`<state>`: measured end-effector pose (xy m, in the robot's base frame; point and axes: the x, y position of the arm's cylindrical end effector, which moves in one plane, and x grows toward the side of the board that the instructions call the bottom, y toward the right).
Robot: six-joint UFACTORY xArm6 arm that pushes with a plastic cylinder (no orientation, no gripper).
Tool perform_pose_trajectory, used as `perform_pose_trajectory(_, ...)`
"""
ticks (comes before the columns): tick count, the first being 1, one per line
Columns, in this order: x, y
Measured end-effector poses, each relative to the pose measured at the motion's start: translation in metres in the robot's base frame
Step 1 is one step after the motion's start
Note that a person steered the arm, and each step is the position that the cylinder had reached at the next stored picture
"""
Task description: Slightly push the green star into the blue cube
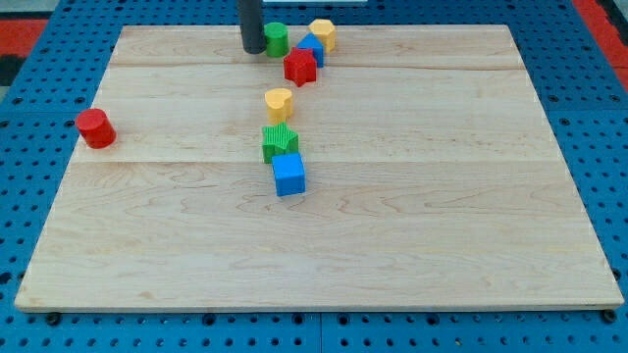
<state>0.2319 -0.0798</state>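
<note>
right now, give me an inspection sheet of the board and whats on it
surface: wooden board, flat, on blue pegboard
job's things: green star touching blue cube just below it
clutter: yellow heart; red cylinder at left; top cluster of green cylinder, red star, blue block, yellow block
hand: none; my tip beside green cylinder, far from star
cables: nothing seen
surroundings: red mat corners

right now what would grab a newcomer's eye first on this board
Probably the dark rod at the view's top, with my tip just left of a green cylinder in a tight cluster with a red star, a blue block and a yellow block. Mid-board, the green star sits against the blue cube, a yellow heart just above. A lone red cylinder stands far left.
</note>
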Motion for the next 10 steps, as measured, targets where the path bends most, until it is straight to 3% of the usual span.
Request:
perform_pose_trajectory(2, 0.021, -0.016)
perform_pose_trajectory(4, 0.135, -0.052)
perform_pose_trajectory(5, 0.161, -0.043)
perform_pose_trajectory(7, 0.164, 0.045)
perform_pose_trajectory(8, 0.168, 0.034)
perform_pose_trajectory(9, 0.174, -0.032)
perform_pose_trajectory(10, 0.144, -0.043)
